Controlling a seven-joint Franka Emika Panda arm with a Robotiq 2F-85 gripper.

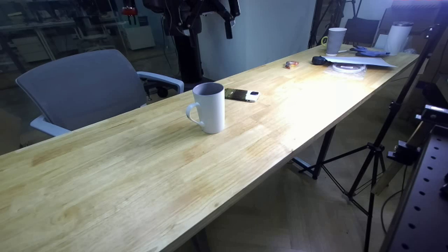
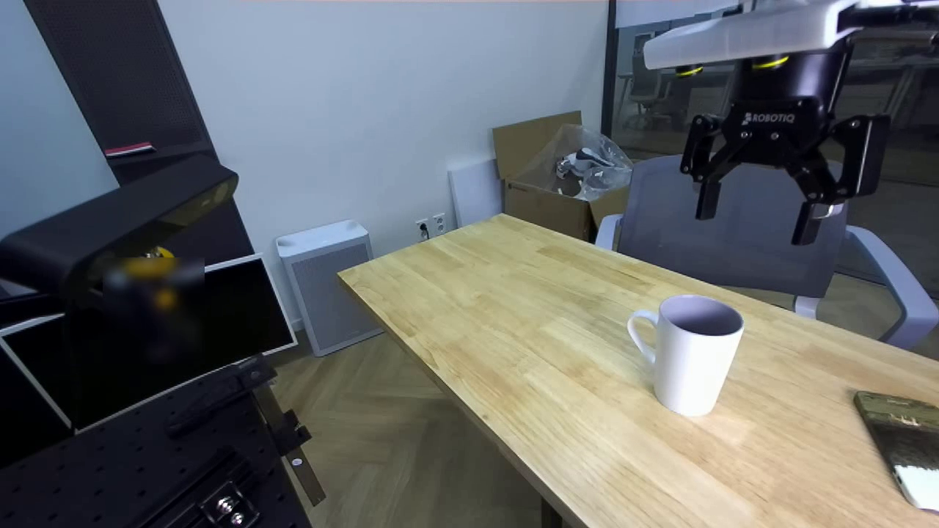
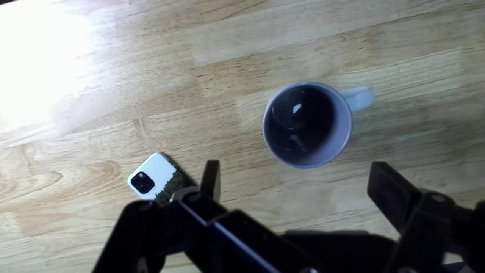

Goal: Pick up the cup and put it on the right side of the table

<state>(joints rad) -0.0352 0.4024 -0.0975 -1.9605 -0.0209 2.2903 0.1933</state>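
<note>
The white cup stands upright on the light-wood table [image 1: 133, 175] and shows in both exterior views [image 1: 212, 113] [image 2: 693, 370]. Its loop handle points to the left there. In the wrist view, I look down into the cup [image 3: 307, 125], with its handle to the right. The table also shows in an exterior view [image 2: 528, 330] and the wrist view [image 3: 227, 38]. My gripper is open and empty, above the table and higher than the cup, in an exterior view [image 2: 755, 213]. In the wrist view, its fingertips [image 3: 299, 185] are spread wider than the cup and sit below it in the picture, apart from it.
A phone [image 1: 242, 95] lies near the cup, also in the wrist view [image 3: 153, 178]. A grey chair [image 1: 84, 91] stands at the table's long edge. A textured cup with yellow handle [image 1: 336, 42], a tumbler [image 1: 399, 38] and blue gloves [image 1: 371, 52] are at the far end. A tripod [image 1: 376, 148] stands beside the table.
</note>
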